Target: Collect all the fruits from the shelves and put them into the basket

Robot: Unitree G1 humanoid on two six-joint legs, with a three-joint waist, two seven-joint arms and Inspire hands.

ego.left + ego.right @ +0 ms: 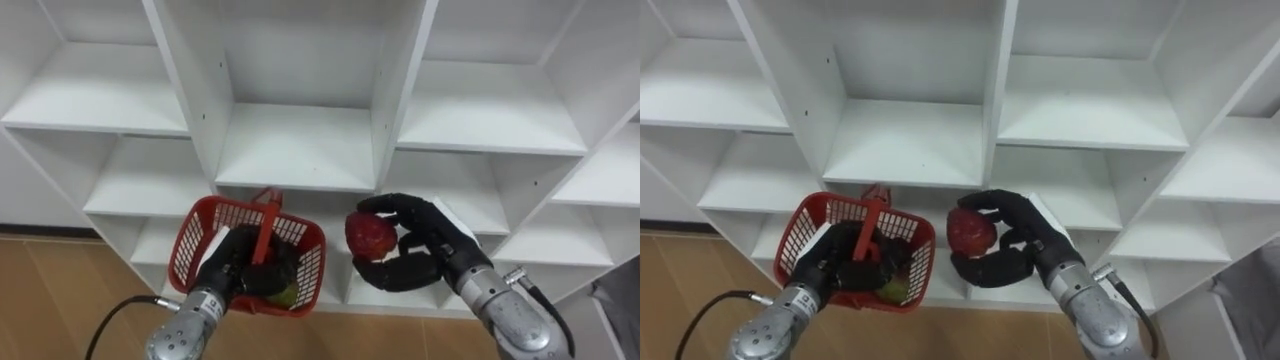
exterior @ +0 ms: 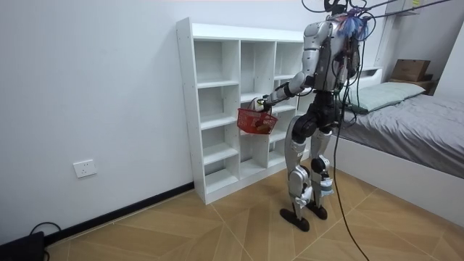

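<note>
We start with the white closet (image 1: pixel 300 150): open compartments, and every shelf we can see is bare. In the room view the robot stands upright right in front of the closet on the wood floor (image 2: pixel 181 225), with a bed (image 2: pixel 424 127) behind it, on the side away from the closet.

Next is the red basket (image 1: pixel 195 245), held up in front of the closet's lower middle shelves and touching no shelf. The left hand (image 1: pixel 235 262) has its fingers clamped round the basket's upright handle.

The right hand (image 1: pixel 425 250) is just beside the basket, also in front of the closet's lower shelves. Its fingers and thumb are curled tight round a red fruit (image 1: pixel 368 236), which is clear of the shelf and not yet over the basket.

Smallest is a greenish fruit (image 1: pixel 287 294) lying at the bottom of the basket, partly hidden by the left hand. We cannot tell whether more fruit lies under it.

Progress, as we judge it: at least one fruit is collected and the red one is picked but not dropped in. What is left is moving it across to the basket and letting go. With the visible shelves bare, we think the task is near its end.
</note>
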